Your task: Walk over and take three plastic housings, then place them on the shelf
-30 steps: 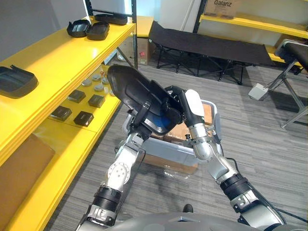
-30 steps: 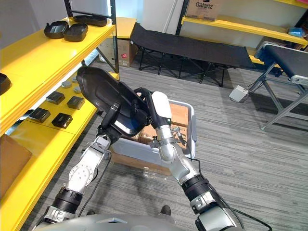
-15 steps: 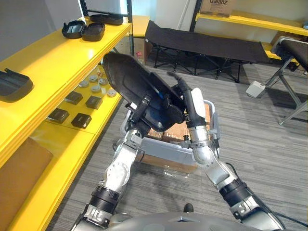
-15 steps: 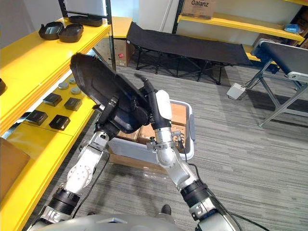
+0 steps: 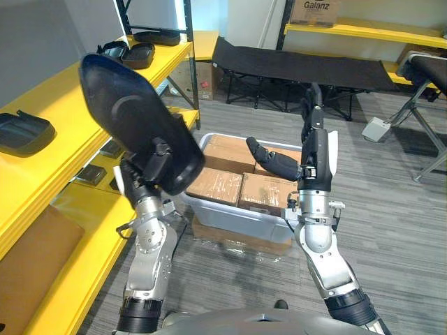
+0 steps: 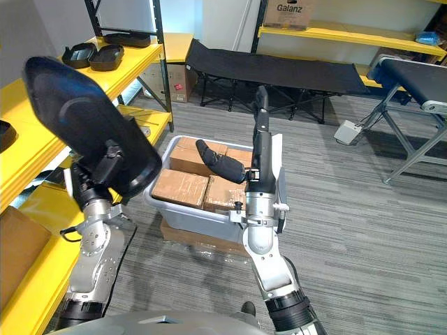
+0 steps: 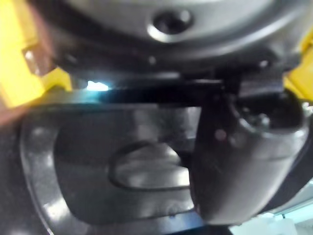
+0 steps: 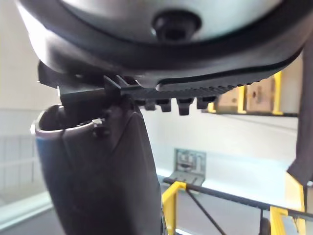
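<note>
My left hand (image 5: 158,158) is shut on a large black plastic housing (image 5: 131,124), held up tilted beside the yellow shelf (image 5: 61,92). The left wrist view has the thumb (image 7: 238,161) pressed on the housing's inner face (image 7: 98,161). My right hand (image 5: 314,136) stands upright over the bin, open, with straight fingers and nothing in it; its thumb (image 8: 98,171) is bare in the right wrist view. On the top shelf, one housing (image 5: 24,125) lies near me and three more (image 5: 136,50) sit at the far end.
A grey bin (image 5: 230,220) of cardboard boxes stands on the floor between my arms. A black folding cot (image 5: 300,66) is behind it. Small dark parts (image 5: 89,174) and a brown board (image 5: 28,258) lie on the lower shelf.
My right hand has let go of the housing, opened and swung upright to the right. My left hand has carried the housing up and left toward the shelf.
</note>
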Robot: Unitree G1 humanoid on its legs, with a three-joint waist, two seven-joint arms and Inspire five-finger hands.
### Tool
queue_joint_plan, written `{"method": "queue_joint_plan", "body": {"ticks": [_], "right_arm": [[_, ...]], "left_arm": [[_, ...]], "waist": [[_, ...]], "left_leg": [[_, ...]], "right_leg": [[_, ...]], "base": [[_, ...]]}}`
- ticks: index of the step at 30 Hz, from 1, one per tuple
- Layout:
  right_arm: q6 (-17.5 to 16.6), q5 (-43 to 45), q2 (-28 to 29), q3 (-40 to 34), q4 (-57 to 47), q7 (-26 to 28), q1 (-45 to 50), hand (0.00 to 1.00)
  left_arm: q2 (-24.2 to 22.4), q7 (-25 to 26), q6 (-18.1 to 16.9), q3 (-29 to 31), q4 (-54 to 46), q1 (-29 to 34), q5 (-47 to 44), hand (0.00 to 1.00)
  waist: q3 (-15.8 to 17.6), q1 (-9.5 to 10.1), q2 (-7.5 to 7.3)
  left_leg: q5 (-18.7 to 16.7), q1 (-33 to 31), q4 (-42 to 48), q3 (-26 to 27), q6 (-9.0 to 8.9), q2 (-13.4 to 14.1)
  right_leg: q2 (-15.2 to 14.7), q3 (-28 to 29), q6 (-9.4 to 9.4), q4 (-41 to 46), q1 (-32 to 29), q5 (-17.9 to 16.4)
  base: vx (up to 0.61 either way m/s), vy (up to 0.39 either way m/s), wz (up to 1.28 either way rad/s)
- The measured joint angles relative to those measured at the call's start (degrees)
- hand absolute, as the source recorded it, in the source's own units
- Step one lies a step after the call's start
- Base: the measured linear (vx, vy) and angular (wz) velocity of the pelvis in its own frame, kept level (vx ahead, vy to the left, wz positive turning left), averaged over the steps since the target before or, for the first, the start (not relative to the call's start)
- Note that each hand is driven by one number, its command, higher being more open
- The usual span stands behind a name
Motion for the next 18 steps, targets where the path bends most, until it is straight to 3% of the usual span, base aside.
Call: {"method": "queue_joint_plan", "body": {"ticks": [5,9,11,13,18], "right_arm": [[1.7,13.2,2.3,0.1,0.0,6.1,3.5,1.0],[5.2,13.6,2.7,-1.2,0.3,8.9,7.9,1.0],[7.2,13.6,2.7,-2.4,0.8,10.7,10.8,1.0],[7.9,13.6,2.7,-3.2,2.3,11.8,12.1,1.0],[8.8,14.5,2.4,-3.6,4.6,16.3,13.1,1.0]], "left_arm": [[-0.2,1.4,0.0,0.3,-1.9,0.0,6.3,0.0],[-0.7,-0.8,-0.8,0.2,-2.1,0.3,4.6,0.0],[-1.5,-2.9,-3.4,-0.3,-2.1,1.5,1.3,0.0],[-2.2,-5.0,-5.7,-0.9,-2.1,3.0,-2.4,0.0],[-2.4,-9.9,-7.5,0.4,-3.6,6.9,-8.1,0.0]], "waist": [[0.0,-0.17,0.05],[0.0,-1.47,0.14],[0.1,-1.91,0.27],[0.2,-2.27,0.39],[0.5,-2.5,1.08]], "left_leg": [[-0.3,0.0,0.1,1.0,-0.04,0.0],[-0.8,-0.1,1.0,1.5,-0.1,0.0],[-1.2,-0.1,1.1,2.1,0.02,0.0],[-1.8,-0.2,1.7,2.4,0.04,0.0],[-2.6,-0.5,2.3,2.5,0.55,0.0]], "right_leg": [[0.0,0.8,0.01,0.0,-0.8,0.0],[0.0,1.4,0.31,0.0,-1.0,0.2],[0.0,1.8,0.31,0.0,-1.2,0.2],[0.0,2.0,0.32,0.0,-1.3,0.2],[0.0,1.9,0.34,0.0,-1.3,0.1]], "base": [[-0.01,0.012,-0.08],[0.0,0.011,-0.1],[0.01,0.013,-0.09],[0.01,0.01,-0.1],[0.0,0.007,-0.02]]}}
